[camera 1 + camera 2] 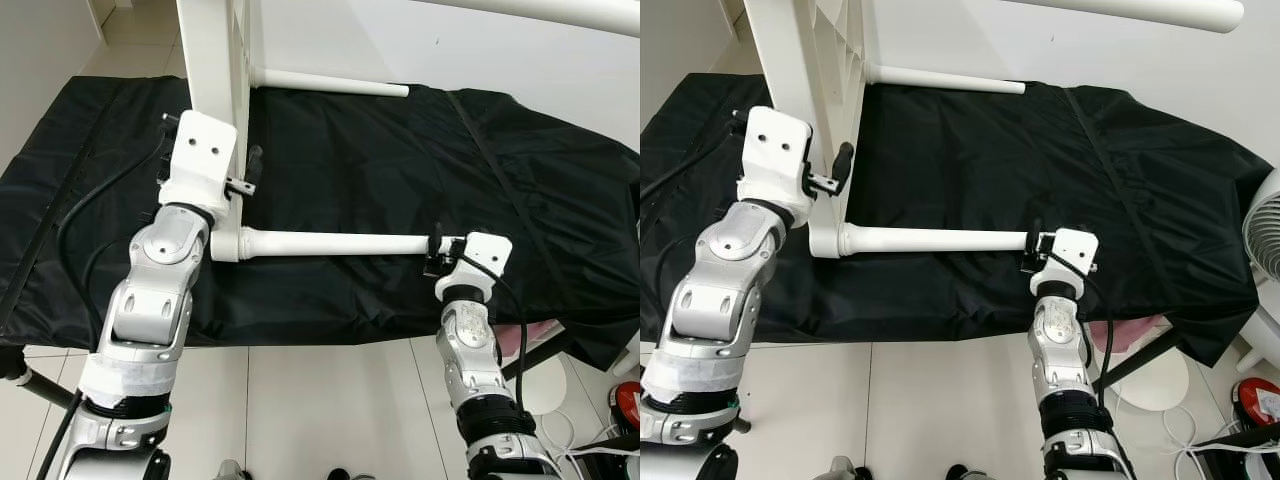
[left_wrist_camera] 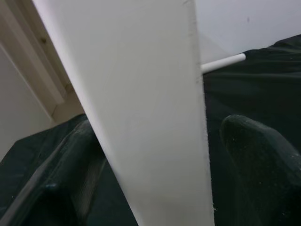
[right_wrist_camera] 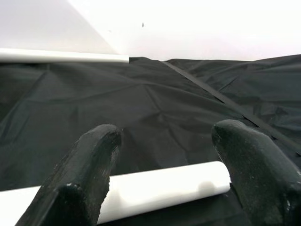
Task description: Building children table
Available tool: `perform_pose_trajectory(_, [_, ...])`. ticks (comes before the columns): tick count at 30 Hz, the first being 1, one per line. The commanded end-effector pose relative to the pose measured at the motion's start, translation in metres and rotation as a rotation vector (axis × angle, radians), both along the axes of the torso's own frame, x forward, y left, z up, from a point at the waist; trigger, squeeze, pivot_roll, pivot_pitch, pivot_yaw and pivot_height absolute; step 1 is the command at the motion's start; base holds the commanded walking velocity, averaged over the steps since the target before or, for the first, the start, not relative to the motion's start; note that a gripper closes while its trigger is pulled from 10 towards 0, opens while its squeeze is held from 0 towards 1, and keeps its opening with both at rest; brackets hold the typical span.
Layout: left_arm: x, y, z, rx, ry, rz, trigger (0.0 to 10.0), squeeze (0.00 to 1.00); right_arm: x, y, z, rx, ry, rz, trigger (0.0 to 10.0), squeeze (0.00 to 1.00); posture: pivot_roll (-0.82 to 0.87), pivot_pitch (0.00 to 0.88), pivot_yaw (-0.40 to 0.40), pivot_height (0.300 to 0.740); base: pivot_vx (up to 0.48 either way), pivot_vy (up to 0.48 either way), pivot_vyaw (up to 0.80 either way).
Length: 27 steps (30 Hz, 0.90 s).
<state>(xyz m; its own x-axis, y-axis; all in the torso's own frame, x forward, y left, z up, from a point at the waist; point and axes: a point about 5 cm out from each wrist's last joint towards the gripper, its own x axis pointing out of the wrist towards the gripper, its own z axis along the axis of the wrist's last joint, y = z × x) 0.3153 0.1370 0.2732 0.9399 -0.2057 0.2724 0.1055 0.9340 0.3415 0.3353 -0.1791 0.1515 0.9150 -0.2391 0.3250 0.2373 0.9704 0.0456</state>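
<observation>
Table frame (image 1: 215, 55) w/ legs on – left gripper (image 2: 155, 155) open round panel, right gripper (image 3: 162, 176) open round near leg (image 1: 335, 243) tip – unfinished

white table frame (image 1: 212, 60) on its side, on black cloth | near leg (image 1: 335, 243) horiz. | far leg (image 1: 330, 82) horiz.

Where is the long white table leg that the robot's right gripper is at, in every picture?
Left eye view: near table leg lies across the middle, on the black cloth.
Right eye view: across the middle.
Left wrist view: I can't pick it out.
Right wrist view: low down, its end between the right gripper fingers.
Shared landmark: the black cloth.
</observation>
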Motion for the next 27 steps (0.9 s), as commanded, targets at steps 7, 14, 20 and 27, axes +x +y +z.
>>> perform_pose_trajectory(7, [-0.026,-0.002,-0.019,0.036,0.134,-0.271,10.0,0.00,0.001,0.002,-0.003,0.010,0.007,0.009,10.0,0.00,0.18,0.132,-0.053,0.740,0.000,0.000,0.00])
perform_pose_trajectory(14, [-0.042,0.000,-0.018,-0.030,0.181,-0.424,10.0,0.00,0.003,0.004,-0.004,0.009,0.012,0.026,10.0,0.00,0.18,0.133,-0.057,0.740,0.000,0.000,0.00])
perform_pose_trajectory(20, [-0.054,-0.002,-0.028,-0.045,0.260,-0.542,10.0,0.00,0.003,0.005,-0.005,0.017,0.018,0.034,10.0,0.00,0.18,0.130,-0.058,0.740,0.000,0.000,0.00])
perform_pose_trajectory(27, [-0.059,-0.011,-0.058,-0.038,0.355,-0.608,10.0,0.00,0.000,0.002,-0.009,0.027,0.037,0.036,10.0,0.00,0.17,0.119,-0.057,0.740,0.000,0.000,0.00])
